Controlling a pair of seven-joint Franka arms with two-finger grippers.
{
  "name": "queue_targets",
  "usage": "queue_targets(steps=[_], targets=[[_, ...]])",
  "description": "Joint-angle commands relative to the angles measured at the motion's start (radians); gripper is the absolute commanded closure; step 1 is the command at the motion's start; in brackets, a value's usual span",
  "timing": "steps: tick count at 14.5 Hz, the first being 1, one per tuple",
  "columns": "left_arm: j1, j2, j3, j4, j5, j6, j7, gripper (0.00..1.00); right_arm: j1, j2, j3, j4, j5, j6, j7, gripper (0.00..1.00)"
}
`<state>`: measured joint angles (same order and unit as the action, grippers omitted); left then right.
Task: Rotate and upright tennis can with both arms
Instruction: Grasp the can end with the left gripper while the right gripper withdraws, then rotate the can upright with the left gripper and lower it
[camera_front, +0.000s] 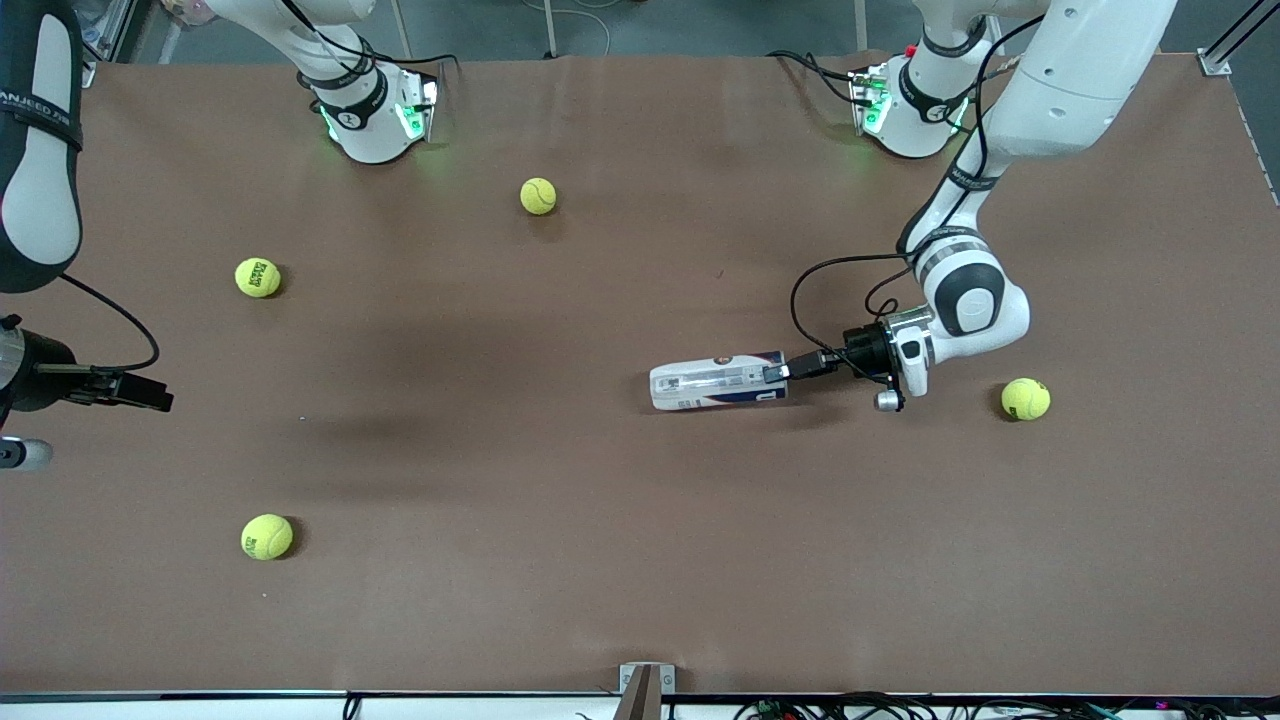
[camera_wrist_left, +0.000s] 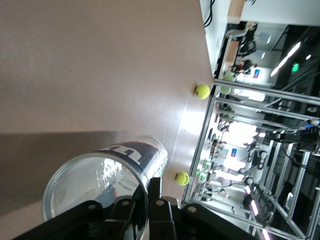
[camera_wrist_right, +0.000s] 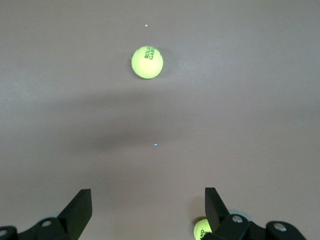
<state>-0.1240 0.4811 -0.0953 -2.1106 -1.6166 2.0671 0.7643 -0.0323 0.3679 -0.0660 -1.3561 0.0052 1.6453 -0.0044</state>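
While the tennis can (camera_front: 718, 385) is held nearly level with its mouth end raised off the brown table (camera_front: 640, 560), toward the left arm's end, the left gripper (camera_front: 783, 371) pinches the rim of its open mouth, one finger inside and one outside, at the can's 3 o'clock end in the front view. One tennis ball (camera_front: 1025, 398) sits farther out at 3 o'clock from the can. At the right arm's end the right gripper (camera_front: 150, 396) waits above the table, fingers spread wide around nothing.
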Motion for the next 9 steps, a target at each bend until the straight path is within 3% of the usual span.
queue_targets(steps=[1,9], targets=[[0.009,-0.065,-0.004,0.084,0.27,0.016,-0.291,1.0,0.017,-0.049,0.008,-0.018,-0.002,-0.047,0.018,0.0],[-0.084,-0.095,-0.012,0.434,0.973,-0.042,-1.138,1.0,0.028,-0.145,-0.006,-0.063,-0.007,-0.157,-0.031,0.0]])
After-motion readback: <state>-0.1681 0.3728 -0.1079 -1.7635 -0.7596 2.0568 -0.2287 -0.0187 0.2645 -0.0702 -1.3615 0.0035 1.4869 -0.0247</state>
